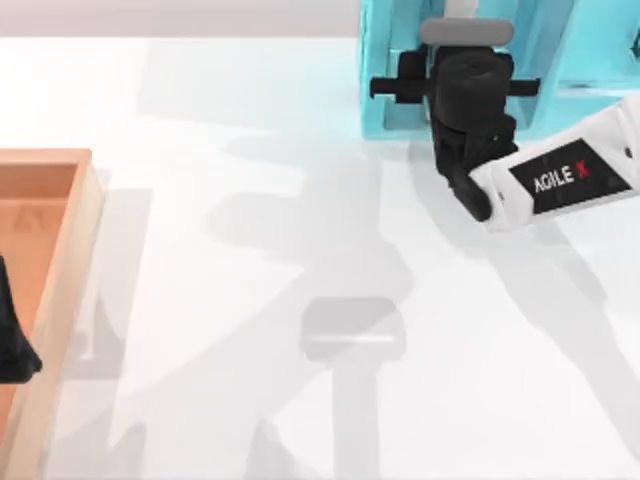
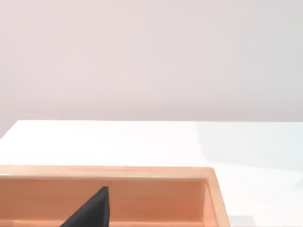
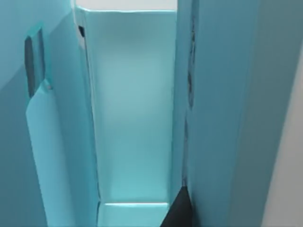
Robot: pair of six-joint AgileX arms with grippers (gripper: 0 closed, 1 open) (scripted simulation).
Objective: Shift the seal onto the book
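Presently, entries as follows.

Right arm: white link lettered AGILEX, reaching from the table's right side toward the far edge; its black wrist sits over the light-blue shelf unit [image 1: 385,75].

Right gripper [image 1: 450,85]: pointed down into or against the shelf unit. Whether its fingers are apart or together, I cannot tell; the wrist body covers them from above.

Right wrist view: looks along a tall, narrow compartment of the shelf unit [image 3: 132,109], with one dark fingertip [image 3: 179,210] at the frame's edge beside a compartment wall.

Left arm: parked at the table's left side, over the wooden tray [image 1: 85,230].

Left gripper [image 1: 12,335]: a dark shape above the tray floor; finger state cannot be told. One dark finger [image 2: 92,210] hangs over the tray [image 2: 208,175].

Seal: not located; I cannot say where it stands.

Book: likewise not located.

Table [image 1: 250,200]: white, carrying arm shadows.

Judgement: the right arm's reach into the shelf unit probably serves to find or fetch a task item kept there; the transfer is not yet done.
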